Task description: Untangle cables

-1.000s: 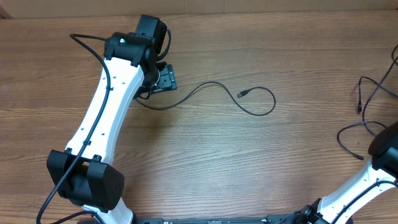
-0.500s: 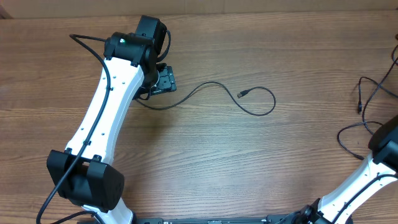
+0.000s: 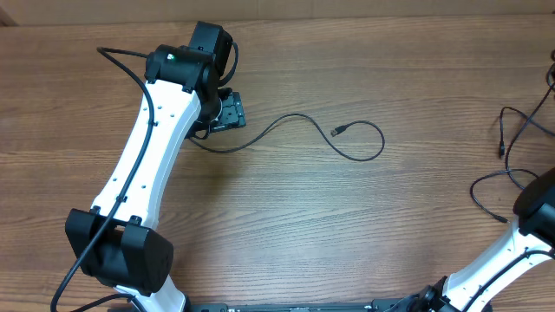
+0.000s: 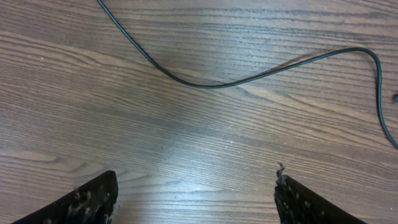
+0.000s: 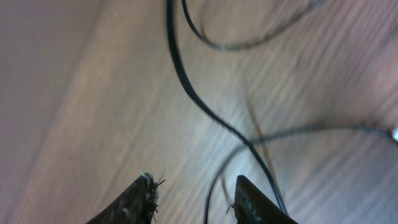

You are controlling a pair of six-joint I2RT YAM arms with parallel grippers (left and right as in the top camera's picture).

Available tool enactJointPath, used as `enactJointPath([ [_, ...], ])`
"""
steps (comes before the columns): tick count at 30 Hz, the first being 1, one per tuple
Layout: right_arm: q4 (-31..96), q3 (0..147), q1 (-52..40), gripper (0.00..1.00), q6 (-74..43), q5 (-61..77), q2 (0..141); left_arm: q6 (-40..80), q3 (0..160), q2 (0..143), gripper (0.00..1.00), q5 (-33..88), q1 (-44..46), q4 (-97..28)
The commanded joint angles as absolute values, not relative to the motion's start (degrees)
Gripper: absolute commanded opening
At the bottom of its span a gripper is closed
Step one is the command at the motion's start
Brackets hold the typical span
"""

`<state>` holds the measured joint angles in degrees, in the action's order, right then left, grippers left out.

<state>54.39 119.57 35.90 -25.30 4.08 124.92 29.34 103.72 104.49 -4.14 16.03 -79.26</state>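
One thin black cable (image 3: pixel 286 118) snakes across the middle of the table and ends in a small plug (image 3: pixel 336 131). More cables (image 3: pixel 503 130) lie looped at the right edge. My left gripper (image 3: pixel 229 111) hovers over the left end of the middle cable. In its wrist view, the left gripper (image 4: pixel 194 200) stands wide open over bare wood, with the cable (image 4: pixel 205 85) well ahead of the fingers. The blurred right wrist view has my right gripper (image 5: pixel 196 198) with jaws apart above crossing cables (image 5: pixel 169 28). One strand runs through the gap by the right finger (image 5: pixel 252 202), not pinched.
The wooden table (image 3: pixel 286 225) carries nothing else. The left arm (image 3: pixel 147 156) reaches up along the left side. The right arm (image 3: pixel 531 217) enters at the lower right corner, over the cable loops there, and its gripper is hidden in the overhead view.
The right arm shifted slightly at the right edge and came lower. The left arm and the middle cable have not moved.
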Motion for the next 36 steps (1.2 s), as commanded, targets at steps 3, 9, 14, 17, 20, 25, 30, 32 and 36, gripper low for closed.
enactJointPath([
  [3, 45.8, 120.0, 35.7, 0.45, -17.6, 2.4, 123.2, 28.1, 103.3, 103.8, 0.80, -5.1, 15.8, -79.3],
  [9, 41.0, 120.0, 35.7, 0.59, -13.2, -0.5, 127.6, 28.1, 103.3, 103.8, 0.80, -5.1, 15.8, -79.3],
  [14, 37.5, 120.0, 35.6, 0.63, -13.2, -0.8, 131.3, 28.1, 103.3, 103.8, 0.80, -5.1, 15.8, -79.5],
  [17, 35.7, 120.0, 35.6, 0.62, -13.5, -0.7, 132.5, 28.1, 103.3, 103.8, 0.80, -4.9, 15.8, -79.6],
  [20, 34.5, 120.0, 35.6, 0.29, -13.5, 1.4, 132.6, 28.1, 103.3, 103.8, 0.80, -4.9, 15.8, -79.6],
  [25, 39.5, 120.0, 35.6, 0.04, -13.4, 9.3, 132.2, 28.1, 103.3, 103.8, 0.80, -4.9, 15.8, -79.6],
  [30, 55.3, 120.1, 35.6, 0.04, -13.4, 11.1, 128.1, 28.0, 103.3, 103.8, 0.80, -5.0, 15.8, -79.5],
  [32, 61.2, 120.1, 35.6, 0.04, -13.4, 11.5, 125.6, 27.2, 103.3, 103.8, 0.80, -5.1, 15.8, -79.3],
  [36, 69.3, 120.1, 35.6, 0.04, -11.3, 16.5, 121.2, 26.7, 103.3, 103.8, 0.80, -5.1, 15.8, -79.2],
])
